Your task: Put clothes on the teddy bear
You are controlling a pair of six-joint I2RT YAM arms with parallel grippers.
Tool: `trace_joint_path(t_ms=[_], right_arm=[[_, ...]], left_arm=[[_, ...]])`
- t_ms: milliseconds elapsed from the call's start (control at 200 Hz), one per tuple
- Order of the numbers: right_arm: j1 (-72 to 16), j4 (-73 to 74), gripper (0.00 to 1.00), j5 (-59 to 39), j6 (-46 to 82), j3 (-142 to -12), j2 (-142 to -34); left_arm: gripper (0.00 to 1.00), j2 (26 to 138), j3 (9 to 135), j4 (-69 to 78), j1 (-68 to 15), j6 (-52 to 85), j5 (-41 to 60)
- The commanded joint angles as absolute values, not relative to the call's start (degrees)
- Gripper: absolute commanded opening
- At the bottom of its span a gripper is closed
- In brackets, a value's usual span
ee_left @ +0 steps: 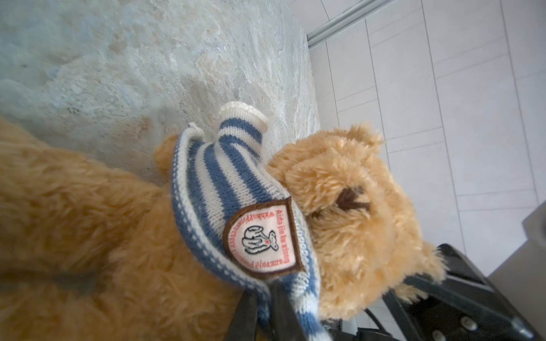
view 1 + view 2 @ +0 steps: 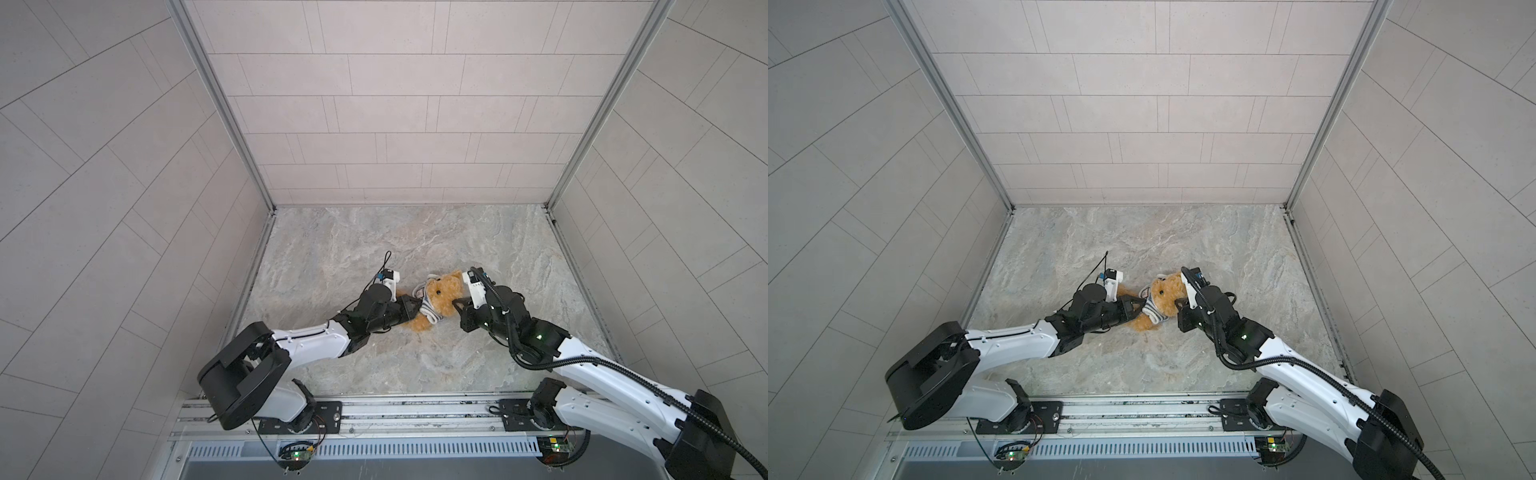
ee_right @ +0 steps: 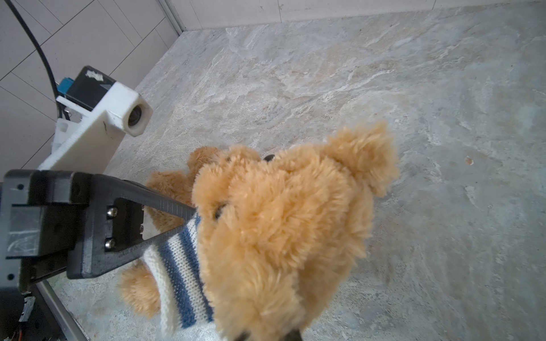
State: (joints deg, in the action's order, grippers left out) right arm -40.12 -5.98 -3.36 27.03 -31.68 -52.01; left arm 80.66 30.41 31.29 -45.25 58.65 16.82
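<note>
Okay, we're seeing the left gripper (image 2: 417, 308) clamping shut on the hem of the striped shirt (image 1: 224, 189). The right gripper (image 2: 458, 306), closed, is probably pinching the head of the teddy bear (image 2: 441, 293). The bear's lying on the table (image 2: 374, 232), shirt bunching at its neck. Next we're needing a tug down the torso.

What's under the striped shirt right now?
The striped shirt rings the neck of the teddy bear, head through. Its one visible sleeve shows no paw. The neck and shoulders underneath are covered.

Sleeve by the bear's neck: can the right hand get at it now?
Probably not: the right hand is shut on the bear, whose head sits between it and the sleeve; it must let go first.
</note>
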Motion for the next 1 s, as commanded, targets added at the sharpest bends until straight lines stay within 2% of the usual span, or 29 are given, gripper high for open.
trace_joint_path(t_ms=[0,65,420,581,836,996], right_arm=[[-40.35,-4.31,0.00,-2.74,27.41,-30.86,-51.07],[-40.34,-4.38,0.00,-2.40,27.34,-30.58,-50.73],[-40.34,-8.16,0.00,3.52,27.37,-29.82,-46.27],[-40.39,-8.32,0.00,6.60,29.13,-28.43,-43.95],[-42.96,-6.82,0.00,14.23,33.38,-25.28,-40.45],[-44.75,-6.89,0.00,17.65,34.52,-24.76,-39.43]], left_arm=[[0.04,78.91,30.08,32.88,-45.87,58.46,17.05],[0.00,77.79,29.66,32.37,-45.84,58.21,16.87],[0.00,68.00,26.76,22.98,-47.65,53.25,18.34],[0.00,66.33,24.67,18.37,-52.81,52.27,17.84],[0.00,69.24,22.86,21.27,-60.09,54.56,17.02],[0.00,68.73,24.93,24.18,-64.21,55.96,12.86]])
